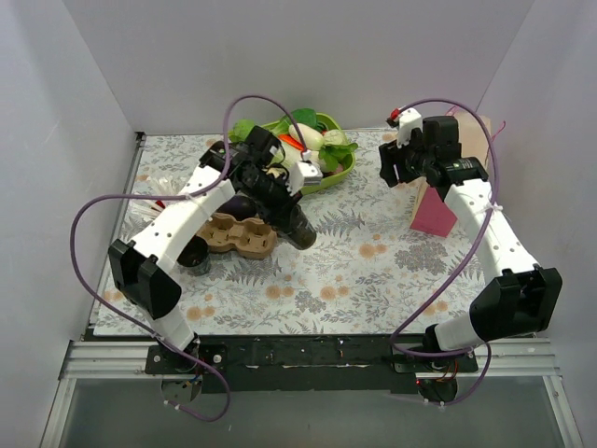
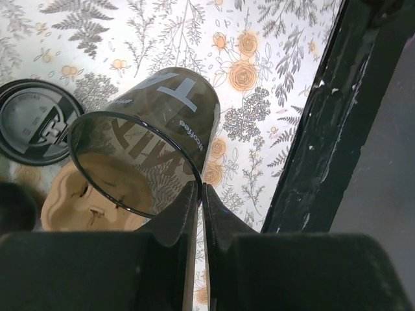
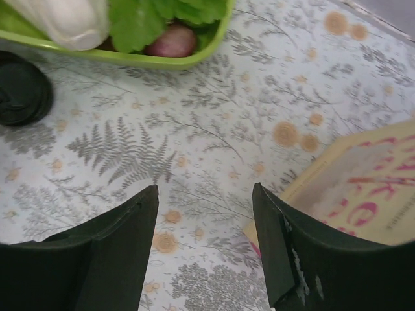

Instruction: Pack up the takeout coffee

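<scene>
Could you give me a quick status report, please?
Left gripper shut on cup rim, cup tilted beside carrier. Right gripper open, empty. Nothing seen in the way.

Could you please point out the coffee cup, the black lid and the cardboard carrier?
coffee cup (image 2: 165, 107), left wrist view, side wall.
black lid (image 2: 35, 123), left wrist view, top face.
cardboard carrier (image 1: 246, 245), top external view, near rim.

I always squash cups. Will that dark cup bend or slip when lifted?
Probably bends a little: the cup looks thin, see-through and lidless. Likely light, since it looks empty. The left tool pinches only its rim, so it might swivel.
</scene>
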You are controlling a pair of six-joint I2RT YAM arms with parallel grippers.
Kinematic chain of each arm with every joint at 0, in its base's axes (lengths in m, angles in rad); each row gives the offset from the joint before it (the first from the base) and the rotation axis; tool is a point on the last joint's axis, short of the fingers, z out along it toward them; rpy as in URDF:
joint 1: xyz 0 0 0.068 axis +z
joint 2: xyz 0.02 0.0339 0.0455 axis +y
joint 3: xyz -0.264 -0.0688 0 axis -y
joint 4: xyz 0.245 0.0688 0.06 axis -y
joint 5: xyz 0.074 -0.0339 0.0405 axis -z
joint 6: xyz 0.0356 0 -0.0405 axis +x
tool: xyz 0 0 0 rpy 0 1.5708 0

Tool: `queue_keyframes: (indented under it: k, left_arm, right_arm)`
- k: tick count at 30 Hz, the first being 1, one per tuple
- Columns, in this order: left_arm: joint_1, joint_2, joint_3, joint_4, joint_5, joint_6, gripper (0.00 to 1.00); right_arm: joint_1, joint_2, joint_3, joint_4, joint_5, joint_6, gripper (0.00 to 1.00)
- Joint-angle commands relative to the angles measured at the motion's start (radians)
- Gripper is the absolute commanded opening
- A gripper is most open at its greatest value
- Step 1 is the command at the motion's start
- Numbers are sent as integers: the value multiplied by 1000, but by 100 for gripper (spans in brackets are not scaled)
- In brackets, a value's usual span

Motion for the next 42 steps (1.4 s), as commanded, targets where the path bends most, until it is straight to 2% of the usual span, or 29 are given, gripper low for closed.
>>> queue_keyframes:
  k: [1, 7, 10, 17, 25, 33, 42]
  left_arm:
    - [-120, -10, -34, 28, -91, 61, 0]
    - [-263, 43, -157, 166, -203, 70, 0]
    - [-358, 126, -151, 174, -300, 55, 0]
    - [-459, 174, -166, 244, -427, -9, 0]
    - [-476, 189, -169, 246, -451, -23, 0]
    - [-478, 266, -20, 85, -394, -31, 0]
    - [-478, 315, 3, 42, -418, -46, 0]
  right_arm:
    - [-65, -53, 28, 16, 193, 22, 67]
    - [-80, -53, 54, -10, 110, 7, 67]
    - [-79, -50, 48, -7, 91, 4, 67]
    - [-80, -70, 3, 22, 47, 7, 67]
    - [-80, -103, -68, 41, 13, 28, 67]
    - [-82, -114, -69, 21, -7, 30, 67]
    - [-82, -146, -121, 25, -22, 33, 67]
